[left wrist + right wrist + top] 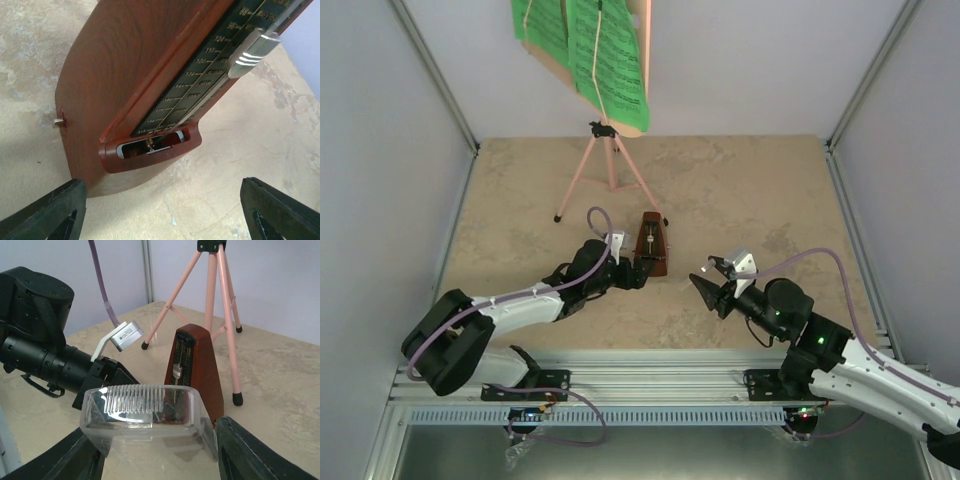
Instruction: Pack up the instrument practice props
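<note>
The brown wooden metronome (651, 252) stands upright on the table in front of the pink music stand (610, 168). The stand carries green sheet-music pages (605, 50). My left gripper (638, 272) is open right at the metronome's base (150, 75). Its fingers (45, 215) are spread wide, and the left one is close to the wooden side. The pendulum and scale are uncovered. My right gripper (157, 455) is shut on a clear plastic cover (145, 415), held off the table to the right of the metronome (197, 370).
The stand's tripod legs (220, 315) spread just behind and to the left of the metronome. My left arm (40, 355) lies low across the table on its left. Grey walls enclose the table on three sides.
</note>
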{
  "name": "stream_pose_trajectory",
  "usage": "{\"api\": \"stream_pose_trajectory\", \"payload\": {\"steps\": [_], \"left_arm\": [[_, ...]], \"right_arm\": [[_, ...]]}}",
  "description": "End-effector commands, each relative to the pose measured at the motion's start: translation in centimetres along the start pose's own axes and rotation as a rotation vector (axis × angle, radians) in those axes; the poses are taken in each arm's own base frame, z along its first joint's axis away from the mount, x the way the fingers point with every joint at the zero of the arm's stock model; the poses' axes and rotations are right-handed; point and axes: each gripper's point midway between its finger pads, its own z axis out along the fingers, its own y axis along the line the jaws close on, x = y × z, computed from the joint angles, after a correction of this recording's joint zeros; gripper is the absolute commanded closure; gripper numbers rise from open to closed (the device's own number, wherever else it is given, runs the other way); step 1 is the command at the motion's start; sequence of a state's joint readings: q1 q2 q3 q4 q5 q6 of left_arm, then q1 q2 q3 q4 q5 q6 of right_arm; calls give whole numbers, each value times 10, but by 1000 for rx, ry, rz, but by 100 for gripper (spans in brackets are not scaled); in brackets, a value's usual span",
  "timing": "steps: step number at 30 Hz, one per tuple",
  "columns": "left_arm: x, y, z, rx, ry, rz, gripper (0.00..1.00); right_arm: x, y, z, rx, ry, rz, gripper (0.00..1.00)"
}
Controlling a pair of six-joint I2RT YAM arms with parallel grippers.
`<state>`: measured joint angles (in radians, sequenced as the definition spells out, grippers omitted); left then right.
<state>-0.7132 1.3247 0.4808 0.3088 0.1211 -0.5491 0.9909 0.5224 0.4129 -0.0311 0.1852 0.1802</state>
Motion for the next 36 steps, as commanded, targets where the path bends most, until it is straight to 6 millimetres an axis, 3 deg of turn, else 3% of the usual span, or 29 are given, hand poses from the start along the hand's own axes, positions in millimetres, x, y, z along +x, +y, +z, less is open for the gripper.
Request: {"api": "stream_pose_trajectory", "payload": {"steps": [1, 5, 12, 20, 23, 26, 29, 32, 36], "left_arm": [[-16, -7, 6, 31, -65, 83, 17], [-16, -2, 16, 6, -50, 111, 21], [-11, -13, 27, 55, -16, 133, 27], [17, -54, 39, 141, 43, 192, 28], [14, -58, 37, 151, 34, 173, 28], [-12, -61, 12, 109, -36, 123, 25], [-38, -47, -13, 10, -83, 19, 20], [-74, -52, -43, 58, -121, -58, 18], [-119, -70, -74, 90, -150, 5, 15]], "right_arm": [[1, -3, -3, 14, -10, 13, 50], [2, -3, -3, 14, -10, 17, 50], [5, -3, -1, 17, -5, 11, 50], [7, -12, -3, 66, 15, 1, 50], [7, -15, -4, 83, 21, -1, 50], [6, -17, -6, 96, 39, 1, 50], [7, -19, -7, 112, 49, 2, 50], [6, -20, -5, 121, 53, 9, 50], [4, -18, 2, 118, 58, 21, 49]]}}
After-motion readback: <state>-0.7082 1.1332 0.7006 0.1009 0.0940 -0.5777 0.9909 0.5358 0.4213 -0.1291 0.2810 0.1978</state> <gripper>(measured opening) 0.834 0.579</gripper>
